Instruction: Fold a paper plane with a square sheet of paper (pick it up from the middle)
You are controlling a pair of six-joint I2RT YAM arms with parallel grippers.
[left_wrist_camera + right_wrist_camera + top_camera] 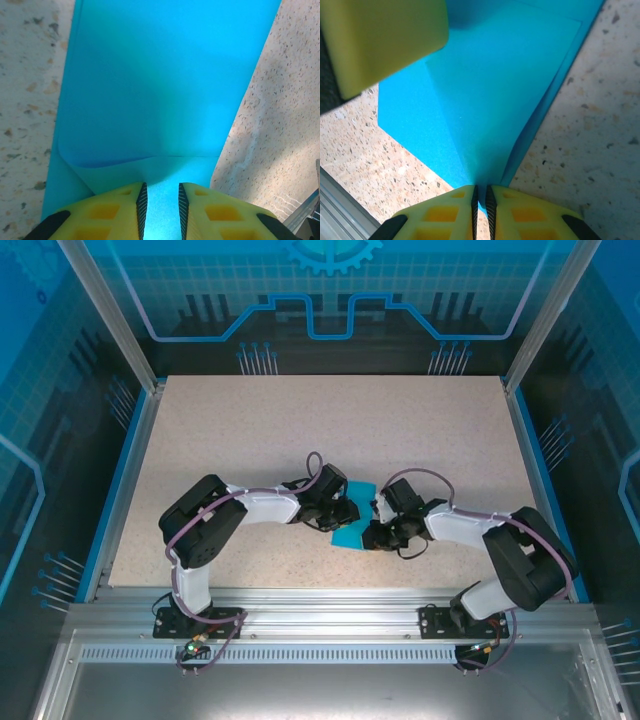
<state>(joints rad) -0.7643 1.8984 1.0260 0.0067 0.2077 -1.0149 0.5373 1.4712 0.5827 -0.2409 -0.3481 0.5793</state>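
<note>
Currently mid-fold: my right pincer (pixel 480 194) pinches the square sheet of paper (pixel 495 85) at a folded edge; left pincer (pixel 160 190) slightly parted over it. Next, likely: press crease flat.

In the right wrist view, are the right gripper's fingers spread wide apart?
No, the right gripper has its fingers almost together, pinching a fold of the teal paper.

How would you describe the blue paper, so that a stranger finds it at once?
On the speckled beige table, look toward the near edge, where the left hand and the right hand meet. Between them is the thin teal-blue sheet of paper, partly folded. Its flat, bright blue surface stands out against the pale table and dark hands.
</note>
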